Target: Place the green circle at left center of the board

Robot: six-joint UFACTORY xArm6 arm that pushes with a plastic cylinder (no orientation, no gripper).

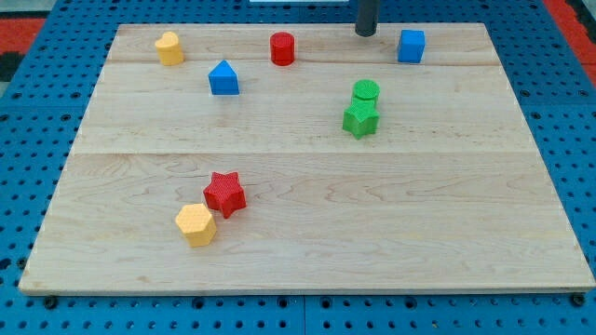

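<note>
Honestly risky: bare rod tip point(365, 33), holding nothing, above round green cylinder block point(366, 91) touching green star block point(359, 120), likely dragging both leftward.

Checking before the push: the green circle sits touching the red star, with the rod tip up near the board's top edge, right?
Not quite. In the camera view the green circle touches the green star, not the red star. My tip is indeed near the top edge.

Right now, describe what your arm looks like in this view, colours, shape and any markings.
Only the lower end of my rod shows, at the view's top edge. It is a straight, dark grey to black cylinder, plain and smooth, with no markings, cables or sleeve visible. My tip ends bluntly on the wooden board. The rest of the arm is out of frame.
</note>
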